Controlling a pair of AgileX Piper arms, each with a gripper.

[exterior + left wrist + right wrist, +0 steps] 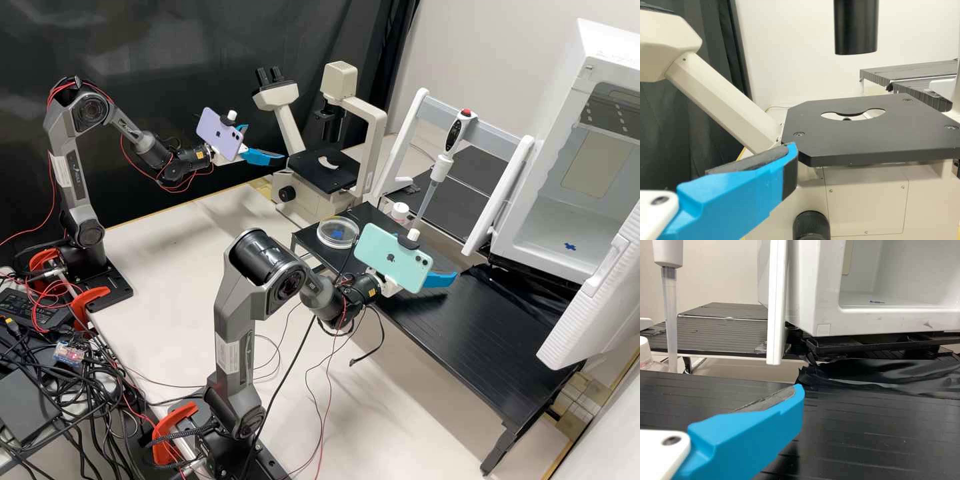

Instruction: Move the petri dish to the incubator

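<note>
Resting flat on the black desk (480,347): the petri dish (339,232), clear and round, with a blue mark showing through. Lying, from the right gripper (441,279), off to its left and back behind its fingertips, toward the microscope. Lying, from the left gripper (268,155), ahead and to its right. Seemingly nearer the right arm's wrist, so probably best taken with that arm. Without any long axis to match; apparently only in need of a low pinch across the rim.

Open and holding nothing, the right gripper, above the desk with a bare pad (767,401) facing free air. Likewise parted and unladen, the left gripper, just short of the microscope stage (860,127).

Near the dish, to the right gripper's left, a white-capped bottle (400,212); a little beyond, a hanging pipette (440,167), easy to knock with a wide swing. Ahead of the right gripper, the incubator (543,220), with its door (593,300) open. Calls first for turning back to the dish; carrying remains entirely to do.
</note>
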